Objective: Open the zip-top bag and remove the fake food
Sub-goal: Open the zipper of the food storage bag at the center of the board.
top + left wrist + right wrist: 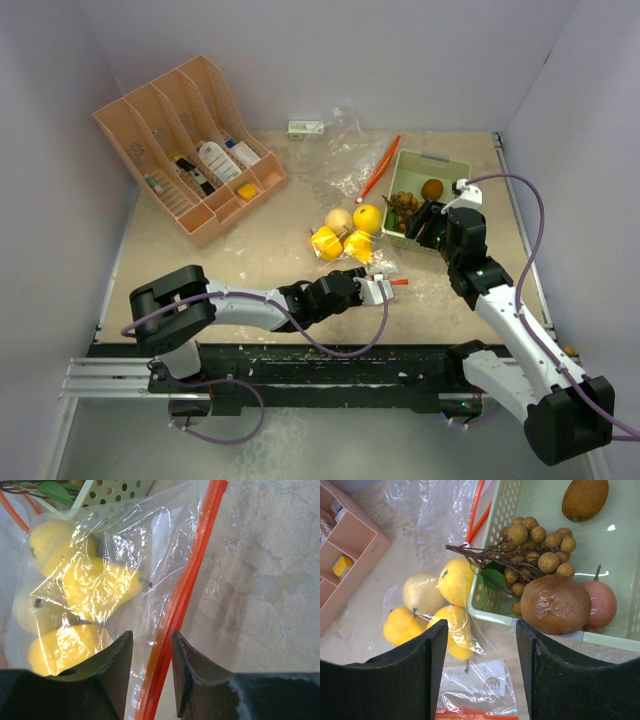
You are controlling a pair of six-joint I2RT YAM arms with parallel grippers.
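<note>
My left gripper (pixel 383 290) is low over the table (pixel 250 270), at the near end of the zip-top bag (pixel 150 540). Its two fingers (pixel 107 670) stand at a narrow gap, one on each side of the orange zip strip (pixel 192 575). The finger on the right of the wrist view is against the strip. On the other side I see clear film and a little free space, so the jaws are not pressed together on the strip. From between my fingers the strip runs slanted away, toward the top edge of that view.

The fake food is in two places. Four yellow pieces (pixel 457 580) are inside the bag, packed close and touching each other, just beside the green basket (pixel 440 162). In the basket lie a bunch of small brown balls on a twig (pixel 540 545), a big brown lump (pixel 555 605), a reddish round piece (pixel 602 602) touching that lump, and a brown oval piece (pixel 585 497) at the far end.

My right gripper (pixel 418 222) hangs above the basket's corner that is nearest to the bag. Its fingers are wide apart and hold nothing; under the gap I see the bag's film and the basket's rim.

A second clear bag (pixel 345 150) lies crumpled further back, and a pink rack (pixel 190 140) stands at the far left, well apart from the yellow pieces
</note>
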